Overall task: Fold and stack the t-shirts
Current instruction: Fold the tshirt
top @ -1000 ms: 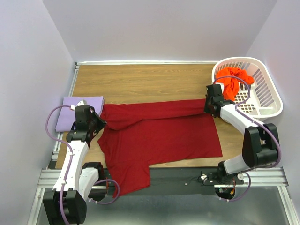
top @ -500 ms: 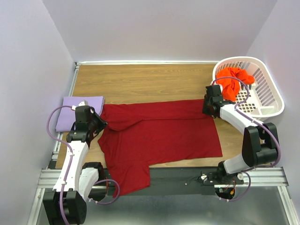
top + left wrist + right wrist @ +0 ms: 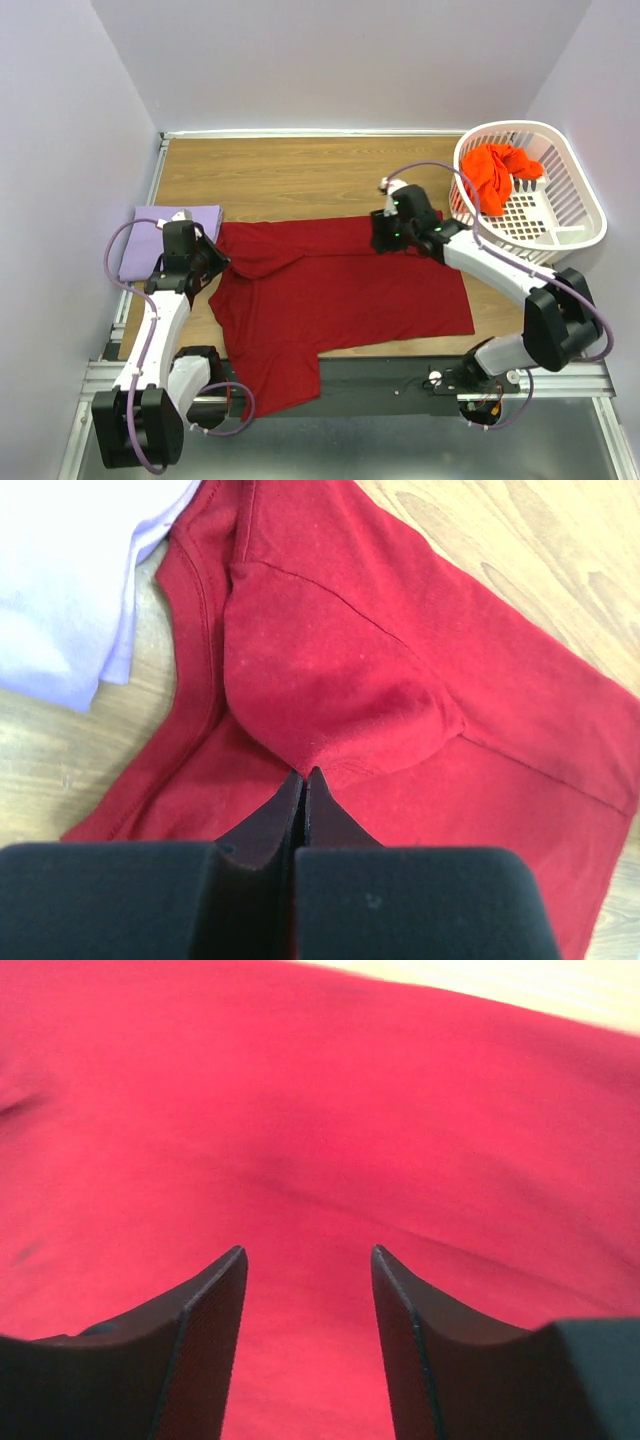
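Observation:
The large dark red t-shirt point(image 3: 340, 290) lies spread on the wooden table, its top edge folded over into a band. My left gripper point(image 3: 212, 263) is at the shirt's left end, shut on a pinched peak of red cloth point(image 3: 330, 710) at its fingertips point(image 3: 305, 772). My right gripper point(image 3: 384, 234) hovers open over the upper middle of the shirt, only red cloth point(image 3: 320, 1110) showing between its fingers point(image 3: 308, 1252). The lavender t-shirt point(image 3: 165, 238) lies folded at the left, also visible in the left wrist view point(image 3: 70, 580). The orange-red t-shirt point(image 3: 497, 172) sits crumpled in the basket.
A white lattice laundry basket point(image 3: 585, 200) stands at the back right corner. Bare wood point(image 3: 300, 175) stretches behind the red shirt. The shirt's lower left part hangs over the table's near edge point(image 3: 280, 375).
My right gripper has opened, let go of the red shirt's right end and moved left over the shirt's upper middle. The left gripper has stayed put.

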`<state>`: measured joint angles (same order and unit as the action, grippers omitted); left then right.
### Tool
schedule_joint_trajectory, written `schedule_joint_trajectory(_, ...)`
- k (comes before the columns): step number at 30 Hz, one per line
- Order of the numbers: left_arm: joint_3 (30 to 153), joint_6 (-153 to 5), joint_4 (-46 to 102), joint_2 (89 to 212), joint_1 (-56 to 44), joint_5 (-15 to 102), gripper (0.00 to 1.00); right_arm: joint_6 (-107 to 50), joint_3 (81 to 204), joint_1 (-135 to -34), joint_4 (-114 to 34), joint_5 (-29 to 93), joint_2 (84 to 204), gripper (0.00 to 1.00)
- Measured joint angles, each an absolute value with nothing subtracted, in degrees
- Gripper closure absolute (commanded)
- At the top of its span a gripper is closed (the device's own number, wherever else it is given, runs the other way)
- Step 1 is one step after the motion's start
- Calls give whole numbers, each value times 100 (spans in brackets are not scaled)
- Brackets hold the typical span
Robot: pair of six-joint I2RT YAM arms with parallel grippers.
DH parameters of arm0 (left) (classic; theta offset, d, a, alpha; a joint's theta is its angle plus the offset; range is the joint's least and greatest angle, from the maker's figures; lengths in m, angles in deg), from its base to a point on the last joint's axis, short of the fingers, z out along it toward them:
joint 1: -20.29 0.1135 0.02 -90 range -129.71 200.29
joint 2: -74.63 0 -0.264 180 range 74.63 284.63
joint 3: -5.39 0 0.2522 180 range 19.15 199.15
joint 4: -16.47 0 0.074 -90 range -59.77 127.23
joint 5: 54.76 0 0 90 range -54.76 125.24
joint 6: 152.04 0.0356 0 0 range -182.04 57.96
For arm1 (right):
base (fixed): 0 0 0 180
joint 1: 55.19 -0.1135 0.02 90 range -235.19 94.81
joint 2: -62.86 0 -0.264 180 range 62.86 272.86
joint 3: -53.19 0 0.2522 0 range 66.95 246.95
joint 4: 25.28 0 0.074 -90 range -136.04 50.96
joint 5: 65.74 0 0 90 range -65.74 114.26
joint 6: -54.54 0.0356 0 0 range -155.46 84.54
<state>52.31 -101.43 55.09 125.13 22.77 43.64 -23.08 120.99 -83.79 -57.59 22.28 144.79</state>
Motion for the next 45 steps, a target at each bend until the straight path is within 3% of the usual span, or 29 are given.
schedule_joint_trajectory(11, 5931, -9649, 4709, 13923, 2277, 4034, 96, -2977, 12919, -10199, -5014, 3048, 15979, 55)
schedule_joint_trajectory(15, 6326, -9492, 4403, 14640, 2264, 3962, 96, -3346, 13463, -10591, -4887, 3190, 16669, 55)
schedule_joint_trajectory(29, 6532, -9090, 3970, 15446, 2174, 3912, 96, -4170, 14991, -11065, -4660, 3408, 18156, 55)
schedule_joint_trajectory(43, 6532, -9029, 3920, 15514, 2148, 3912, 96, -4306, 15566, -11220, -4625, 3441, 18833, 56)
schedule_joint_trajectory(45, 6532, -9029, 3913, 15514, 2133, 3914, 96, -4306, 15601, -11222, -4598, 3437, 18873, 60)
